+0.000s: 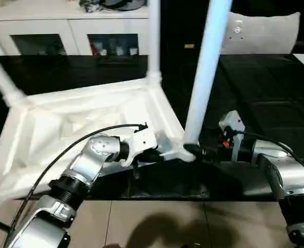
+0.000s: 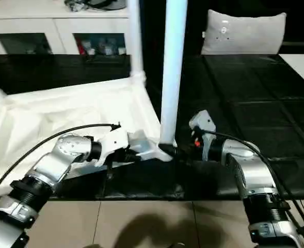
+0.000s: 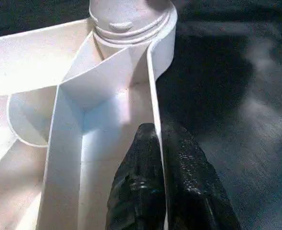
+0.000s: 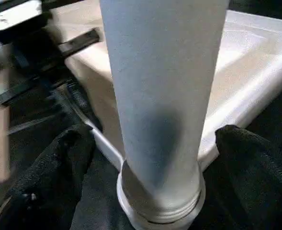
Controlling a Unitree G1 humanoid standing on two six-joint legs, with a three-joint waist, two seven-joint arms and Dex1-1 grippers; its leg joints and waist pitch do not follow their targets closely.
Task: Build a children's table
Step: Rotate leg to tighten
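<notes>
White table (image 1: 79, 111), white legs (image 1: 206, 67), black-covered work table (image 1: 265, 88)

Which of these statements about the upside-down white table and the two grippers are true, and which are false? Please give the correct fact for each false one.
1. The table top lies with its ribbed underside up. True.
2. The left gripper is wide open above the table. False: its fingers are shut on the rim wall of the table top.
3. The near leg stands upright in a corner socket. True.
4. The right gripper clamps this leg tightly. False: its fingers stand open on either side of the leg's base, apart from it.
5. The white cabinet stands behind the table. True.
</notes>
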